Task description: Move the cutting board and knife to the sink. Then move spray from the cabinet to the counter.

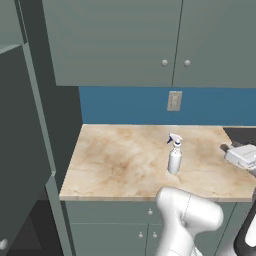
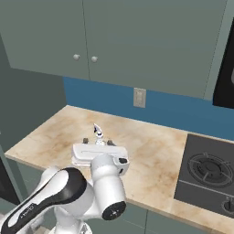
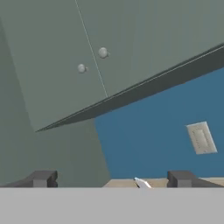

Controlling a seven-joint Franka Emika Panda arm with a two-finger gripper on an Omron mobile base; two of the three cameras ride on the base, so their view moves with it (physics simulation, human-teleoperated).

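Spray point(image 1: 174, 156) stood upright on the counter point(image 1: 115, 165), so your gripper point(image 3: 111, 179) hung in front of it, jaws spread wide and empty.

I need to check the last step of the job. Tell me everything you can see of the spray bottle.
The spray is a small pale grey-white bottle with a white trigger head and a bluish nozzle tip, plastic by its look. It stands upright on the counter, out of the cabinet, in front of the blue wall. Nothing grips it: the gripper is open just above and in front of it, and the hand view catches the trigger tip low between the fingers.
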